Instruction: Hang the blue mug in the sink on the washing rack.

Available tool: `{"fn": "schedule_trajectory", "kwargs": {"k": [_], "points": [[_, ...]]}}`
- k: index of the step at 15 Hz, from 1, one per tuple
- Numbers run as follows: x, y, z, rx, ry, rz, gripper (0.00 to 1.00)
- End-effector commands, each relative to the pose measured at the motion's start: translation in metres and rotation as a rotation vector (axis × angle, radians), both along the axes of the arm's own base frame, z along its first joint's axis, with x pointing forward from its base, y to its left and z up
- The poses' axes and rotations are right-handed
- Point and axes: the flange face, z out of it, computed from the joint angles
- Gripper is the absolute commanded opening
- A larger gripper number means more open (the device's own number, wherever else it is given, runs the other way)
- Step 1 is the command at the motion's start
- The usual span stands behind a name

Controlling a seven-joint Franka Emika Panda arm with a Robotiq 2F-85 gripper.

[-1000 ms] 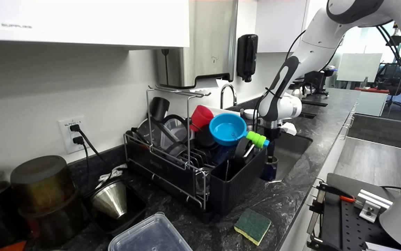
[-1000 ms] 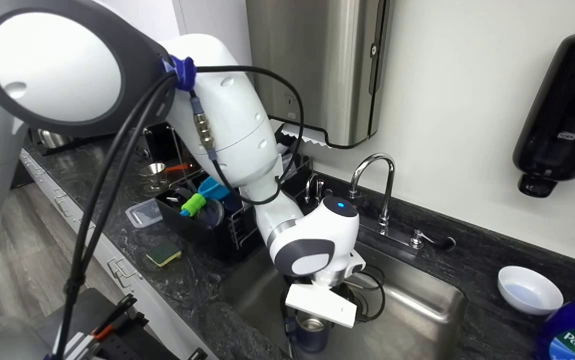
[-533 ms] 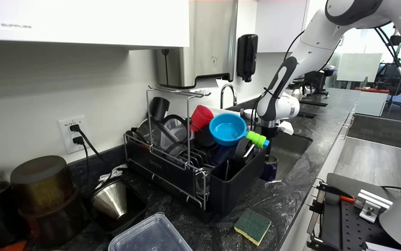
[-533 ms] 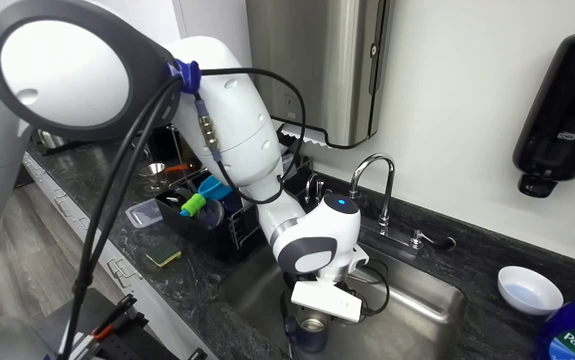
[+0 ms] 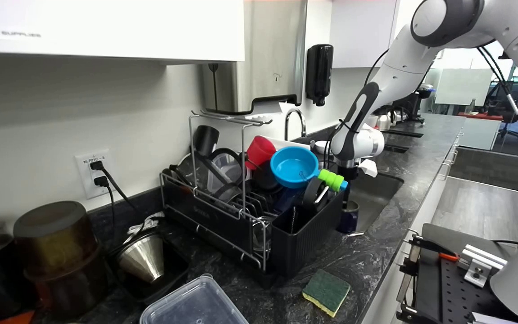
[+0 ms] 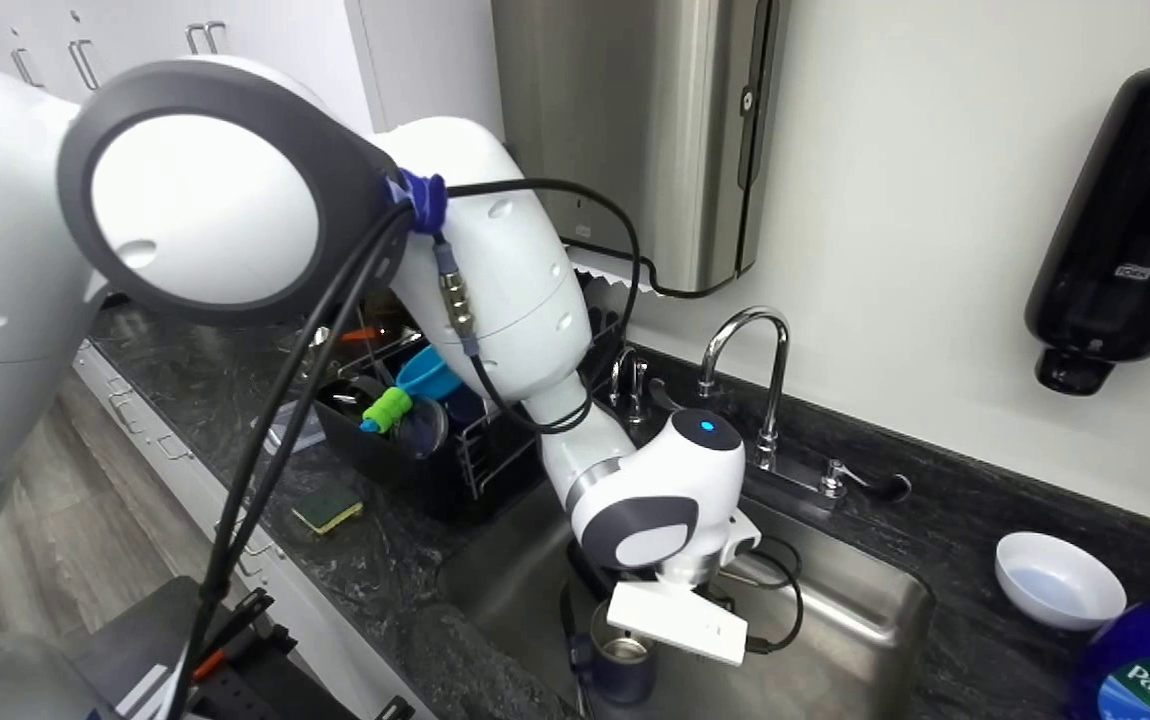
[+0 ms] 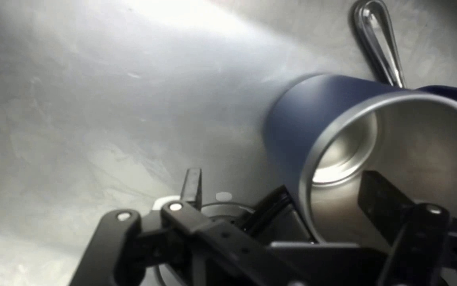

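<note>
Where the blue mug (image 6: 627, 676) stands: upright in the sink (image 6: 815, 650), beside a metal utensil handle (image 7: 377, 43).
Gripper (image 7: 281, 182): spread wide, nothing grasped; in the wrist view the mug's rim lies between its fingers (image 7: 379, 198).
Mug's sides: we judge them stiff, sturdy, fairly light, slippery if wet; we'd pinch just below the rim.
Counter (image 5: 362, 252): dark, marbled, the loaded washing rack (image 5: 223, 227) just beside the sink.
Room: soap dispenser (image 6: 1125, 220) above.

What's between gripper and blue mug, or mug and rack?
Gripper to blue mug: nothing visible; one finger overlaps its mouth in the wrist view. To washing rack: wall of the sink rises between; light-blue bowl and red cup may crowd the approach.
</note>
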Motion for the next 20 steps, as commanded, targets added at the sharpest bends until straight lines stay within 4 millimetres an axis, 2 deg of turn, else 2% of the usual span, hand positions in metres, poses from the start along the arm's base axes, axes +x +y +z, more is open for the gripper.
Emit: {"fn": "schedule_trajectory", "kwargs": {"k": [1,2,3,4,14,15,20], "points": [[0.0,-0.013,-0.014,-0.016,0.002,0.003,1.0],[-0.001,-0.015,-0.018,-0.017,0.007,0.0,1.0],[-0.001,-0.016,-0.02,-0.02,0.007,-0.007,0.78],[-0.001,-0.017,-0.022,-0.021,0.011,-0.006,0.74],[-0.006,-0.011,-0.02,-0.026,0.029,-0.049,0.04],[-0.006,-0.011,-0.018,-0.027,0.03,-0.058,0.0],[-0.01,-0.012,-0.008,-0.031,0.027,-0.108,0.02]]}}
